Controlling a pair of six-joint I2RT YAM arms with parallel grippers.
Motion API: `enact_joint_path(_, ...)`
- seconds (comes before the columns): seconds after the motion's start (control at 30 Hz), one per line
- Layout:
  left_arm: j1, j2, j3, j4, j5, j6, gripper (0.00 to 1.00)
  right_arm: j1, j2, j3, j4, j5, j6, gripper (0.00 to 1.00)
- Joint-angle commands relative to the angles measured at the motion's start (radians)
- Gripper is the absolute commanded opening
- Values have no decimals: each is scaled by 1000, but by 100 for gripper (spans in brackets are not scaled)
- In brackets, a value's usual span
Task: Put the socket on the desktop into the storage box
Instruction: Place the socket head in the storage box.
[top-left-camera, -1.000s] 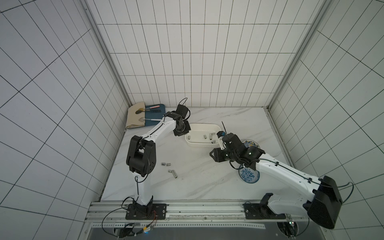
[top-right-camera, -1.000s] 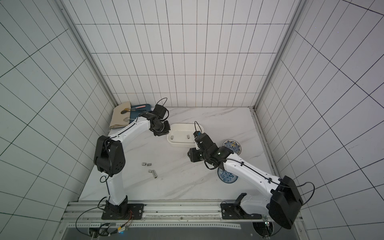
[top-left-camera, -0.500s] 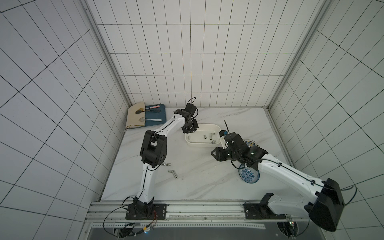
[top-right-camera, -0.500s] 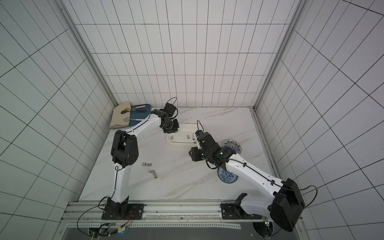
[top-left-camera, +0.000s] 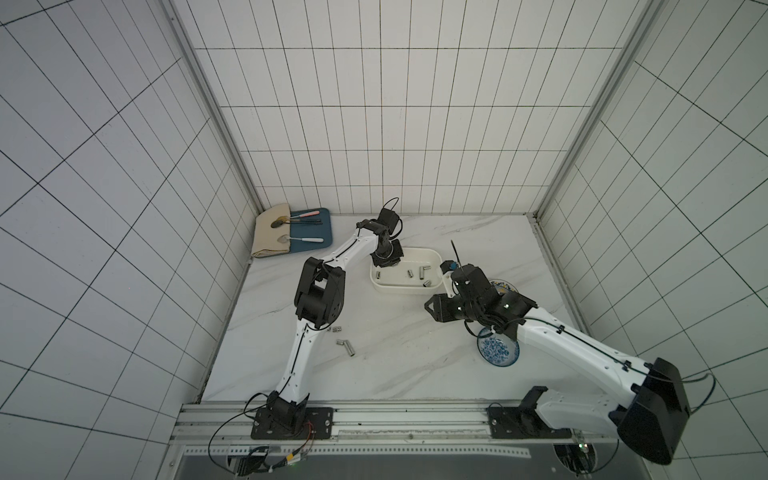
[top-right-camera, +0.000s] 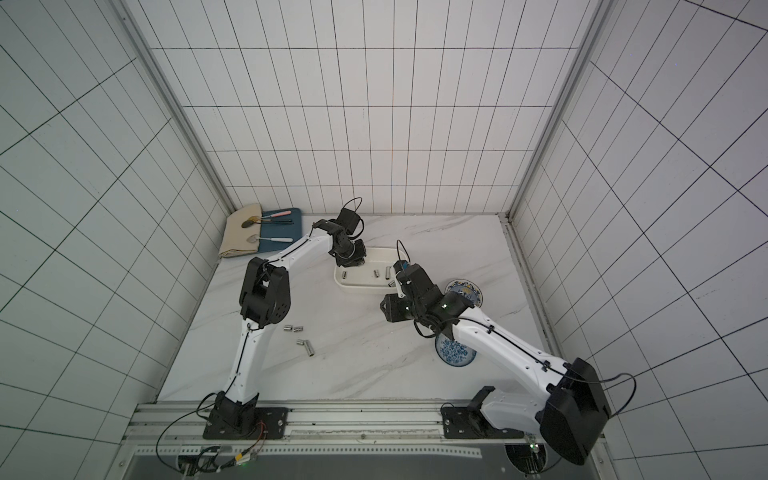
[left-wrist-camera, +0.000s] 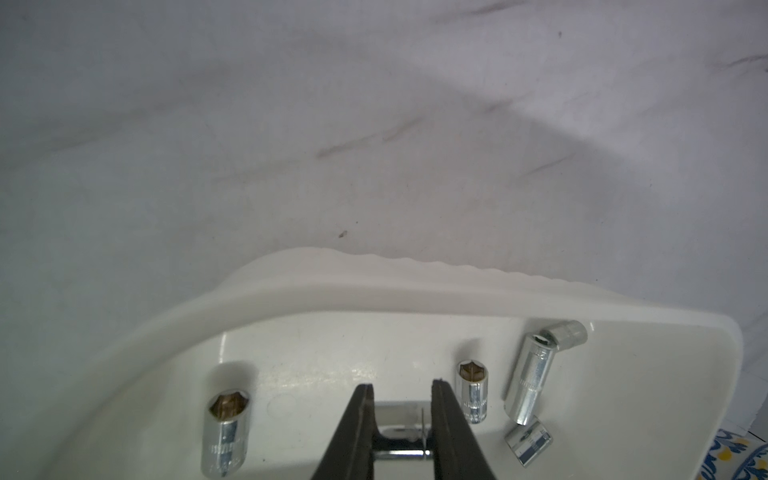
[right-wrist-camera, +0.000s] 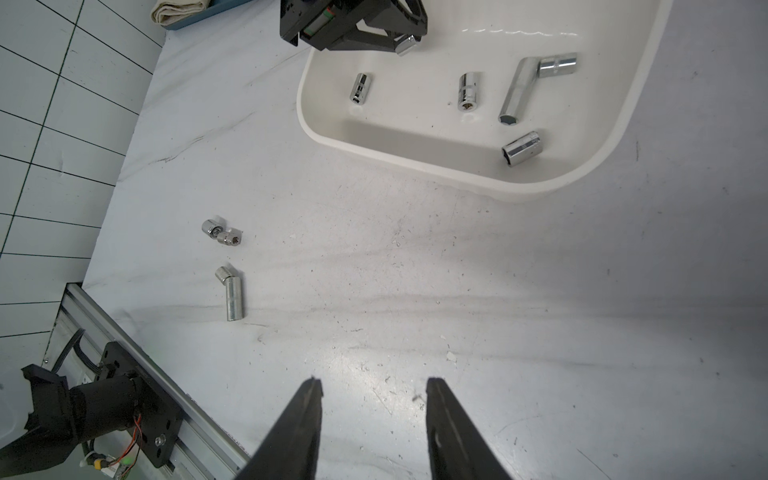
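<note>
Left arm swung over the storage box (top-left-camera: 405, 290) since a second ago | loose sockets (right-wrist-camera: 234, 297) lie on surface (top-left-camera: 395, 353) | left pincer (left-wrist-camera: 401, 384) pinching one socket (left-wrist-camera: 399, 415) above box floor | right pincer (right-wrist-camera: 374, 380) spread, empty | sockets likely hard, slick, prone to roll: grip mid-barrel

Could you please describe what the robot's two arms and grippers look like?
The left arm and right arm have white tubular links, bulky black joint housings and thin black cables. The left gripper and right gripper carry slim, tapered black fingers.
</note>
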Motion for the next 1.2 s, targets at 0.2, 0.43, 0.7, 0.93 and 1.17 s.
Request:
enact_joint_path(0.2,-3,50,42,6,16,15,24,-12,-7,-29,-15,-7,-1,44)
enact_joint_path(0.43,-3,59,64,0,25,17,37,-14,-9,-37,-14,-5,1,44)
enact_joint_path(0.7,-6,-15,44,-9,20,25,41,-14,-12,-31,-17,-4,5,44)
enact_joint_path(0.93,-14,-181,-97,22,-8,42,43,-14,-14,-21,-31,4,-5,44)
enact_joint_path(1.17,-16,-380,-327,86,-29,35,47,5,-5,7,-56,16,-20,45)
